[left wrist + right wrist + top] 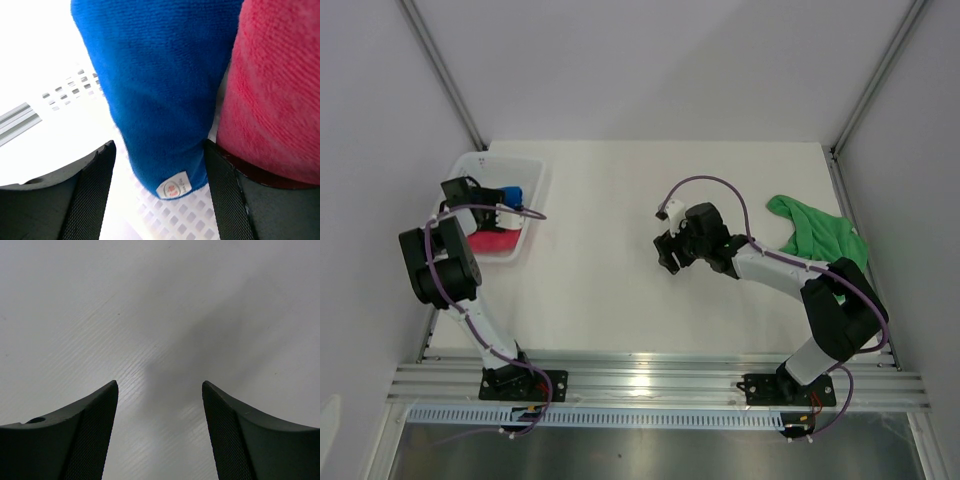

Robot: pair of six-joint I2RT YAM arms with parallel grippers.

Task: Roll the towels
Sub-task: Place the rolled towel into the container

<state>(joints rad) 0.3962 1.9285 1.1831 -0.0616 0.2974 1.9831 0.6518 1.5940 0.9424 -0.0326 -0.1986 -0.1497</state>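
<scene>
while the left gripper (159, 144) straddles the rolled blue towel (160, 75) in the white mesh basket (170, 220), jaws wide and seemingly loose on it, a lift could snag the roll and unwind it, or nudge the pink towel (275, 100) pressed alongside. right gripper (160, 385) hangs open, empty, over the table (150, 300). green towel (820, 232) lies crumpled and unrolled at the right edge. both rolls' far ends are cut off.

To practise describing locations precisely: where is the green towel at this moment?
In the top view, the green towel lies crumpled on the table at its right edge, just beyond the right arm, far from the white basket at the left.
</scene>
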